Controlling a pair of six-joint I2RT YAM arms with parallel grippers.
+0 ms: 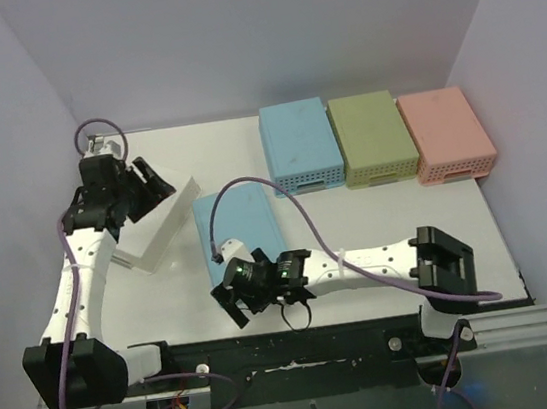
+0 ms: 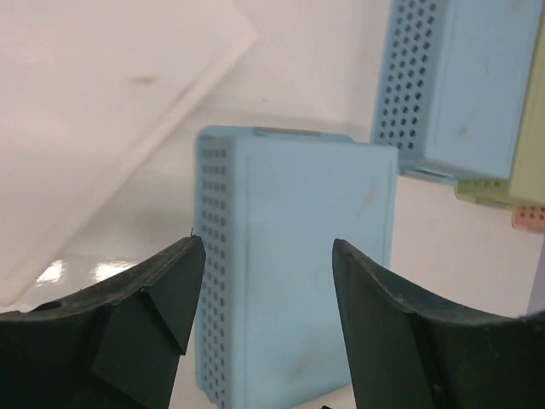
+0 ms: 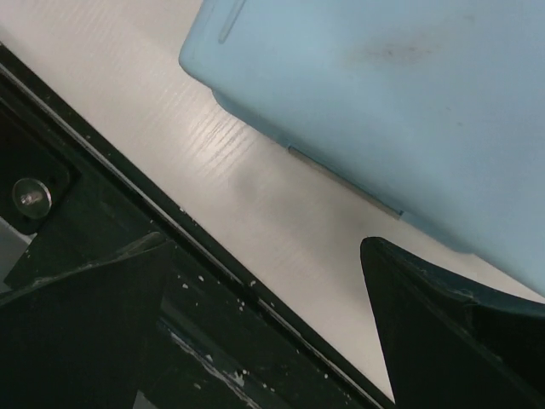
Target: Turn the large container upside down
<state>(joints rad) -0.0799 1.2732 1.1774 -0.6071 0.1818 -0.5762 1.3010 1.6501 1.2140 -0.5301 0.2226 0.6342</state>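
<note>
The large white container [image 1: 163,222] lies at the left of the table with a flat smooth face up; in the left wrist view it fills the upper left [image 2: 102,119]. My left gripper [image 1: 150,187] is open and empty, right over the container's far end; I cannot tell if it touches. Its jaws [image 2: 268,247] stand partly open. My right gripper [image 1: 233,295] is open and empty at the near end of a light blue perforated basket [image 1: 240,231], by the table's front edge. In the right wrist view this gripper [image 3: 264,247] frames bare table beside the basket [image 3: 383,102].
Three upturned perforated baskets stand in a row at the back right: blue [image 1: 299,146], green [image 1: 373,137] and pink [image 1: 445,134]. A black rail [image 1: 322,344] runs along the table's front edge. Walls close in the left, back and right sides.
</note>
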